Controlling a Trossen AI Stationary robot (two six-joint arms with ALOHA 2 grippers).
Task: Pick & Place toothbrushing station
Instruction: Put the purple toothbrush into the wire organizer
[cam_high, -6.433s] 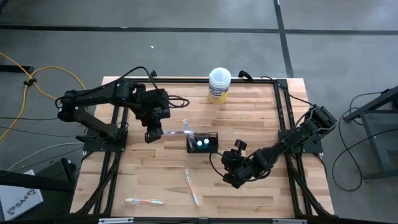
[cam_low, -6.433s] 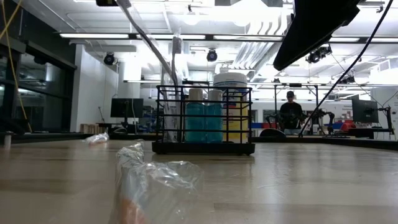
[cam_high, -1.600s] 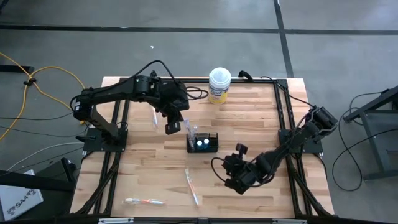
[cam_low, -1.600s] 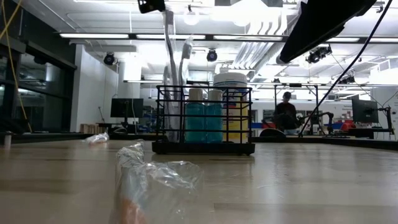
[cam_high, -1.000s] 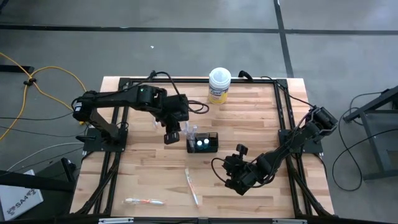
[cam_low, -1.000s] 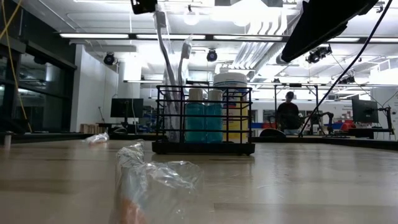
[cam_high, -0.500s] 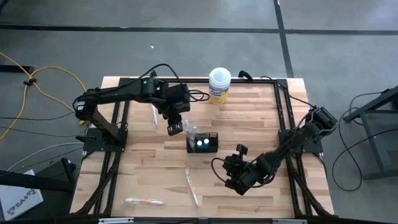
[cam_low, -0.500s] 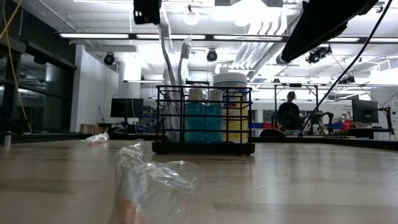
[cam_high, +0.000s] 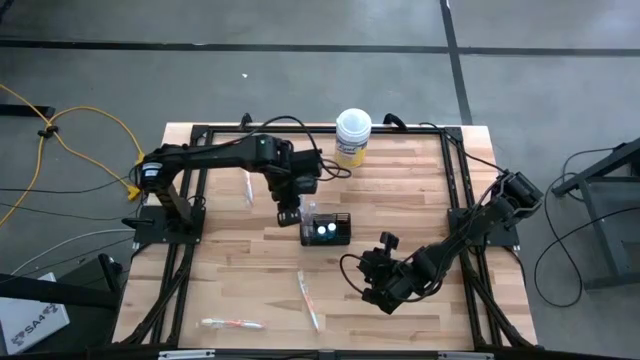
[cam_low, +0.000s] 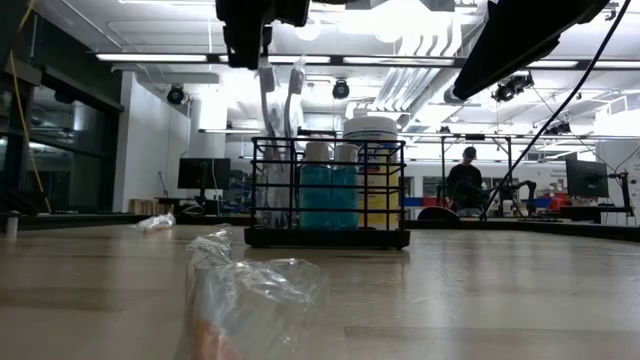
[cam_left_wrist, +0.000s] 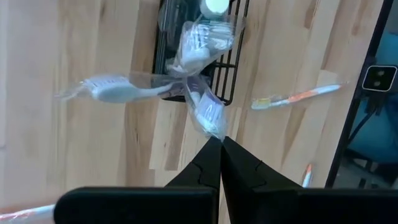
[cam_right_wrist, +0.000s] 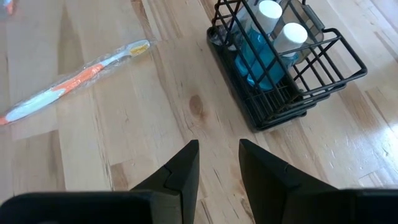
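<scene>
Wooden surface (cam_high: 400, 190): black mesh holder (cam_high: 327, 228), two teal tubes upright, wrapped brushes (cam_low: 280, 110) rising steeply. My left gripper (cam_high: 289, 214) pinches wrapping; right gripper (cam_high: 372, 291) half-open, empty.

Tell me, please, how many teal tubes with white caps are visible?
2. Both stand upright in the black mesh holder: the first tube and, beside it, the second tube. No others show.

Black wire-mesh holder (cam_high: 327, 228) sits upright mid-table, two teal white-capped tubes (cam_right_wrist: 268, 43) standing inside. Wrapped pale toothbrushes (cam_low: 279, 95) poke up at its left end.
</scene>
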